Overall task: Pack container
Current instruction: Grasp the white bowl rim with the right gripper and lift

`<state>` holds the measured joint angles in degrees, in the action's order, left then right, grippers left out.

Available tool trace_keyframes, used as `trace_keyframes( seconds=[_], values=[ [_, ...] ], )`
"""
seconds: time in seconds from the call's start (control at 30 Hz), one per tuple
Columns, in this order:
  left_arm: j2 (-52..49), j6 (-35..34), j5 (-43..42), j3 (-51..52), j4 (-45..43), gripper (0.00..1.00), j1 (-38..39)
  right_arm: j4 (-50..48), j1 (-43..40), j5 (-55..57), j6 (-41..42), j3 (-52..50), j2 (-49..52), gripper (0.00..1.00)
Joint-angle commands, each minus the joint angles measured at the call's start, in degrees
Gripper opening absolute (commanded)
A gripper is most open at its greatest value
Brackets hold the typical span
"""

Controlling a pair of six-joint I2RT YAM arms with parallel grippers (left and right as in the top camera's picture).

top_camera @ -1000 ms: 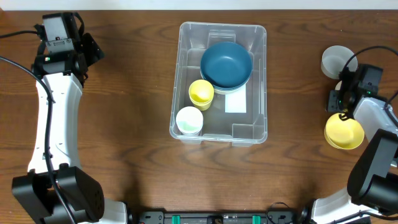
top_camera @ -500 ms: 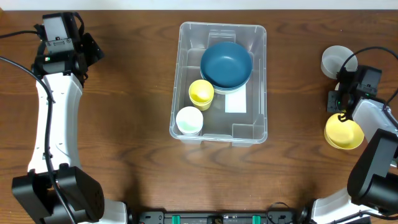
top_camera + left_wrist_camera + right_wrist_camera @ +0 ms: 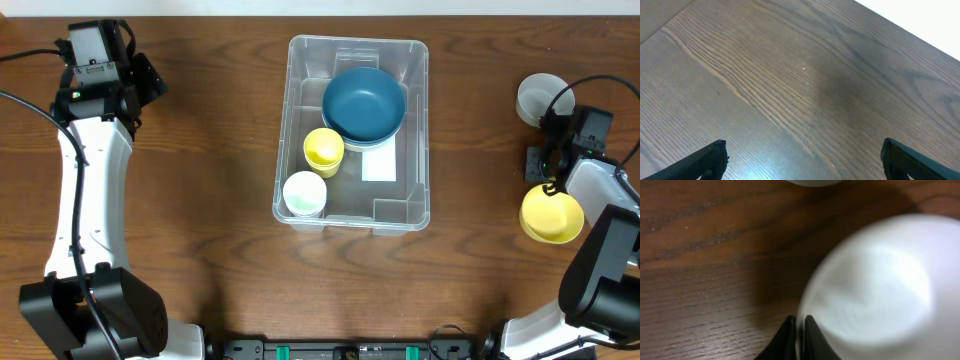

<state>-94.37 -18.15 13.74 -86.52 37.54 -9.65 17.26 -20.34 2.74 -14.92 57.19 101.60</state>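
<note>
The clear container (image 3: 420, 60) stands mid-table and holds a blue bowl (image 3: 364, 102), a yellow cup (image 3: 323, 148) and a white cup (image 3: 304, 192). At the right edge a yellow bowl (image 3: 552, 214) rests on the table. My right gripper (image 3: 548, 186) is shut on the rim of a white bowl. In the right wrist view that bowl (image 3: 875, 290) looks white, its rim pinched between the dark fingertips of the gripper (image 3: 800, 325). My left gripper (image 3: 150, 78) hangs open over bare wood at the far left, and the left wrist view shows the gripper (image 3: 802, 152) with nothing between its fingers.
A translucent white bowl (image 3: 540, 97) sits just behind the right gripper, near the table's far right edge. A white label (image 3: 378, 165) lies on the container's base. The right arm's cable (image 3: 590, 85) loops above the translucent white bowl.
The right gripper has shut onto a white bowl's rim, and the yellow bowl has shifted slightly left. The left arm has not moved.
</note>
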Motion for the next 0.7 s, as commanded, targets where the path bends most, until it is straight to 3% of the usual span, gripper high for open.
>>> trace_keyframes(
  seconds=[0.0, 0.67],
  values=[
    [0.83, 0.13, 0.70, -0.72, 0.20, 0.98, -0.20, 0.24, 0.15, -0.24, -0.13, -0.42, 0.79, 0.03],
    [0.83, 0.11, 0.70, -0.72, 0.20, 0.98, -0.20, 10.88, 0.50, 1.95, 4.61, 6.47, -3.65, 0.01]
  ],
)
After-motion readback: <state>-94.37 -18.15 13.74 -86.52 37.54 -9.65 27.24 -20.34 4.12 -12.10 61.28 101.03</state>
